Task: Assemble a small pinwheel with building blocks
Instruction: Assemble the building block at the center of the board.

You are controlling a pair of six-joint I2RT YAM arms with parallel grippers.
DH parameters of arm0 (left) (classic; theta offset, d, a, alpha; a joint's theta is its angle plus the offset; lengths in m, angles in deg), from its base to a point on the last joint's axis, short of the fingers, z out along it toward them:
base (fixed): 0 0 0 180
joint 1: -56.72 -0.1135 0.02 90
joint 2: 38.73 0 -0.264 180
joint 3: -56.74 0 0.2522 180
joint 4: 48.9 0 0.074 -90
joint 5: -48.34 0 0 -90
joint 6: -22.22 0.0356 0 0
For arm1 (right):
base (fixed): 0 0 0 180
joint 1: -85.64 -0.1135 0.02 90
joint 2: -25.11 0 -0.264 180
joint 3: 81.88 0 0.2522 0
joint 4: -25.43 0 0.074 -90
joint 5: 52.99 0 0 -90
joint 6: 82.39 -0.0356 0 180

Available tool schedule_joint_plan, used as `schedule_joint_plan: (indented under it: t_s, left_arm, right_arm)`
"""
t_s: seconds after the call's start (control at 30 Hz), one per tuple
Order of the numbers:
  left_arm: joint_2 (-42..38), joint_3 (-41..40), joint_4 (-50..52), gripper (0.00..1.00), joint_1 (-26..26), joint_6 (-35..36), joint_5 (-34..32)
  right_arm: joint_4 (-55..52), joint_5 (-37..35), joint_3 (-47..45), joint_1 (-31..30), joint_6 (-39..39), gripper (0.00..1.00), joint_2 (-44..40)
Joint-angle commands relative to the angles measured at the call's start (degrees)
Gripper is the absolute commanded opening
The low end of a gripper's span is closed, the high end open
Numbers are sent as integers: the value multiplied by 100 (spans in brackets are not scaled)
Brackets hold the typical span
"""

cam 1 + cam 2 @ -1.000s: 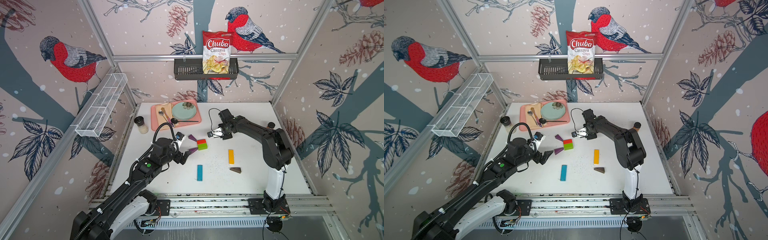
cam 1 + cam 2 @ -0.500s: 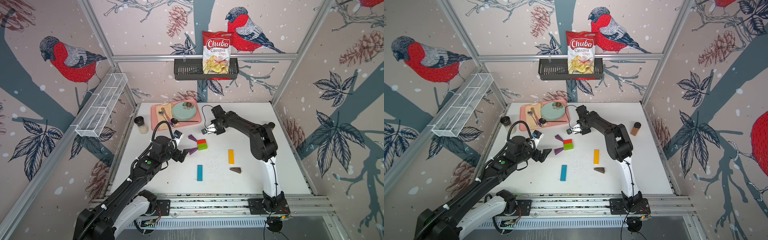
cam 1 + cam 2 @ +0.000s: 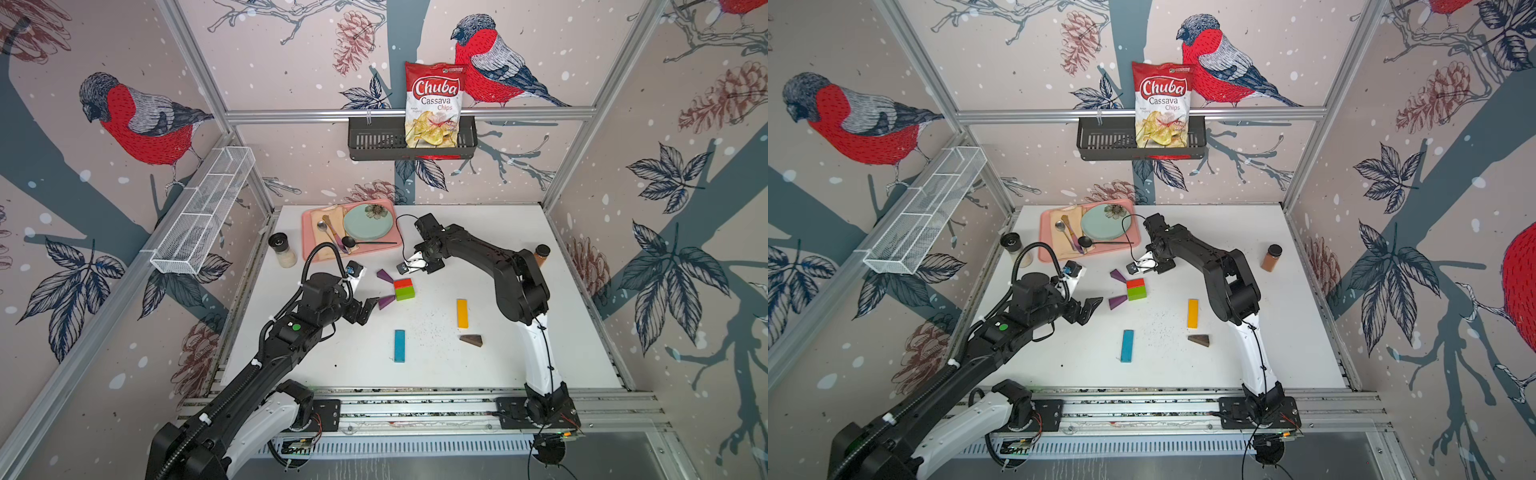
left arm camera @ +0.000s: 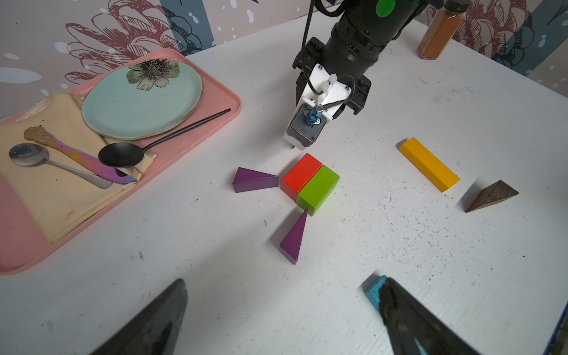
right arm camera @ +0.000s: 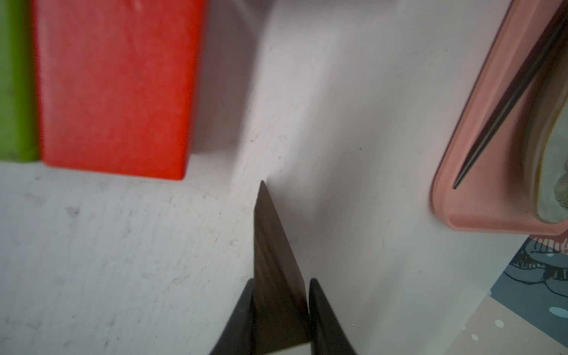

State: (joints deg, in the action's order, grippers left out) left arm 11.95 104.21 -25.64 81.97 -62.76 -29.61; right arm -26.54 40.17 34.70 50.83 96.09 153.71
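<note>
Brown wedge (image 5: 273, 261) is pinched in right gripper (image 5: 281, 285), tip near red block (image 5: 113, 86); shown by right wrist view only, hidden in both top views | left gripper (image 3: 369, 308) is held spread beside lower purple wedge (image 3: 386, 301) | red block and green block (image 3: 404, 293) are set touching on bench (image 3: 540, 332), upper purple wedge (image 3: 385, 275) alongside | blue bar (image 3: 400, 345), yellow bar (image 3: 462, 313), second brown wedge (image 3: 471, 340) are laid apart
</note>
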Motion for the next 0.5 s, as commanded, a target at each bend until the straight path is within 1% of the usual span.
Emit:
schedule_joint_plan:
  t_s: [0.0, 0.47]
  left_arm:
    - [-27, -6, -132, 97, -12, 77, 94]
    - [-74, -12, -106, 97, -12, 70, 168]
  right_arm:
    - [-133, 53, -52, -26, -24, 22, -87]
    - [-28, 72, -351, -78, -51, 23, -244]
